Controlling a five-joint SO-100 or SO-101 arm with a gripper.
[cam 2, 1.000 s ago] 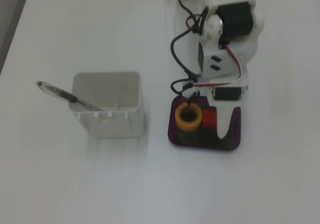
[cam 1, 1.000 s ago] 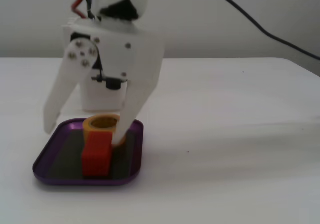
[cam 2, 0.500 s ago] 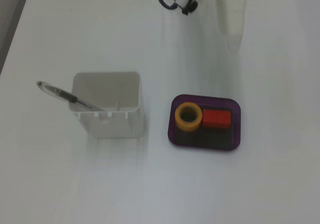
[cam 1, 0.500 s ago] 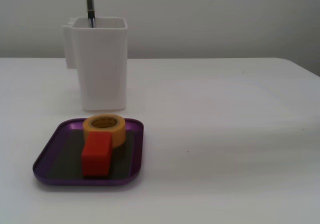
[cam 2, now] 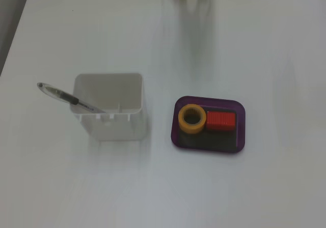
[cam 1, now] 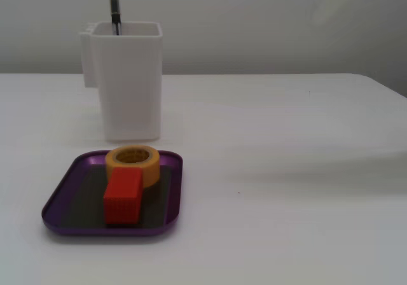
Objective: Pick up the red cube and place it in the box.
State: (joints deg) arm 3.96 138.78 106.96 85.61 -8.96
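1. A second ago my end effector straddled the box with its fingers spread; half a second ago only its tip showed at the top of the overhead-like fixed view. Now it is out of both fixed views, bar a faint pale blur at the top edge that I cannot identify, so I cannot tell whether it is wide or narrow.

2. The red cube (cam 2: 220,120) lies on the dark floor of the box (cam 2: 175,136), at about 3 o'clock of the yellow tape roll (cam 2: 192,119) and touching or just beside it in that view. In the low fixed view the red cube (cam 1: 123,196) sits at 6 o'clock of the tape roll (cam 1: 132,161), inside the box (cam 1: 57,218).

3. I judge the placing done; what remains is the retreat. To do it well I should keep clear of the white pen holder (cam 2: 109,108) and its pen (cam 2: 61,94), which stand at 9 o'clock of the box on the bench (cam 2: 265,50), and not drag anything over the low rim.

4. The cube lies flat, its long axis running 9 to 3 o'clock from above, roughly parallel to the box's long side. From the low camera that axis points toward the lens, a short face forward.
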